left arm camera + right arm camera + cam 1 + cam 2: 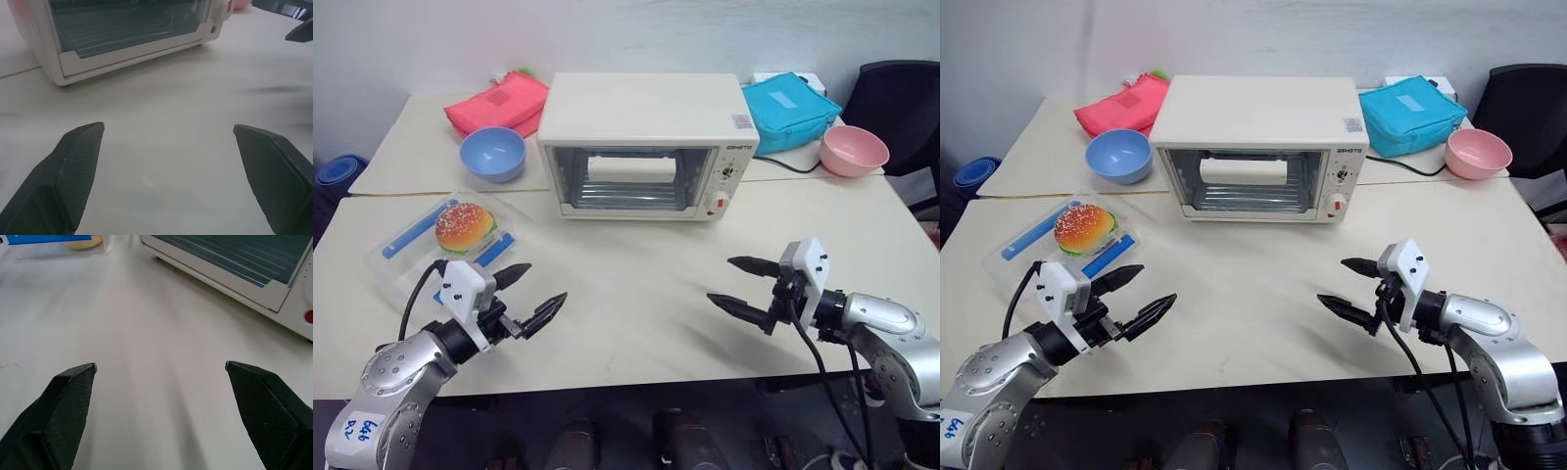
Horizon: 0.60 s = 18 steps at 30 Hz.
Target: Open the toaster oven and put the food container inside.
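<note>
Toaster oven (646, 147) is sitting at the back middle of the cream table (636, 294), glass door shut, white bar handle showing in front of the glass, red knob at its lower right. Food container (445, 245) is lying on the table to my left front, well apart from the oven, toy hamburger (464, 226) inside. I am holding my left gripper (536, 292) just beside the container, fingers spread, grasping nothing. I am holding my right gripper (736, 286) over bare table, fingers likewise spread and empty. Blue bowl (492, 153) is resting left of the oven, pink bowl (853, 150) right.
</note>
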Each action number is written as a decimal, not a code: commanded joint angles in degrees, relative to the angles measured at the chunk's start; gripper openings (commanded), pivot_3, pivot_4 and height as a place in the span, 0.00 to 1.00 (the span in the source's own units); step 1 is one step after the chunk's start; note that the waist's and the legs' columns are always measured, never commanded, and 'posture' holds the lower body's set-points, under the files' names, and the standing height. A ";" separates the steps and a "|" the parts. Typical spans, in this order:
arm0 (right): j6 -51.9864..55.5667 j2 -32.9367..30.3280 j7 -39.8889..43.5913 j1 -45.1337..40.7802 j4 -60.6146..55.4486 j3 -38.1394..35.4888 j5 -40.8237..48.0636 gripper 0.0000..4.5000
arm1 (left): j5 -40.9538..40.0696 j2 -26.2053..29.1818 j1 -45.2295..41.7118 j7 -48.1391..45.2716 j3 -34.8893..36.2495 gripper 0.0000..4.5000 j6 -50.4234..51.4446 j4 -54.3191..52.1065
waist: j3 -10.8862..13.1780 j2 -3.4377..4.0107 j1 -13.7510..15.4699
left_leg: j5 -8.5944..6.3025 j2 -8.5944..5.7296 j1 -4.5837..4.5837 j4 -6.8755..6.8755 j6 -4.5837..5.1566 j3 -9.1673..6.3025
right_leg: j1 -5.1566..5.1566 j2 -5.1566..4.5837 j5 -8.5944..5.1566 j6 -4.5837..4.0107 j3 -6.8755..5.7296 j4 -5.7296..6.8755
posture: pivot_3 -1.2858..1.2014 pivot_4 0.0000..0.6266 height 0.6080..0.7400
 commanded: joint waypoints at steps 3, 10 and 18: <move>-2.15 0.39 -0.82 -2.15 -0.09 0.59 -1.23 0.98 | 1.19 0.41 0.48 1.13 -0.79 1.00 -0.11 -1.16 | 0.00 0.00 0.00 | 0.00 0.00 -0.01 0.00 0.00 0.00 | 0.00 0.00 0.00 0.00 0.00 -0.02 | 0.52 0.24 1.00; -1.59 1.04 -1.68 -3.23 1.65 1.71 -1.52 0.99 | 0.07 -1.10 1.29 2.91 -1.03 1.00 0.83 -1.74 | 0.00 0.00 0.06 | 0.00 0.00 -0.02 0.00 0.00 0.00 | 0.00 0.00 0.00 0.00 -0.01 -0.03 | 0.52 0.24 1.00; 1.67 3.52 -3.11 -5.98 1.93 2.88 0.48 0.99 | -1.35 -2.28 -0.95 3.94 -2.78 1.00 2.83 -0.84 | 0.01 -0.01 -0.01 | 0.00 0.00 -0.01 0.00 0.00 -0.01 | 0.00 0.00 0.00 0.00 -0.01 -0.02 | 0.52 0.24 1.00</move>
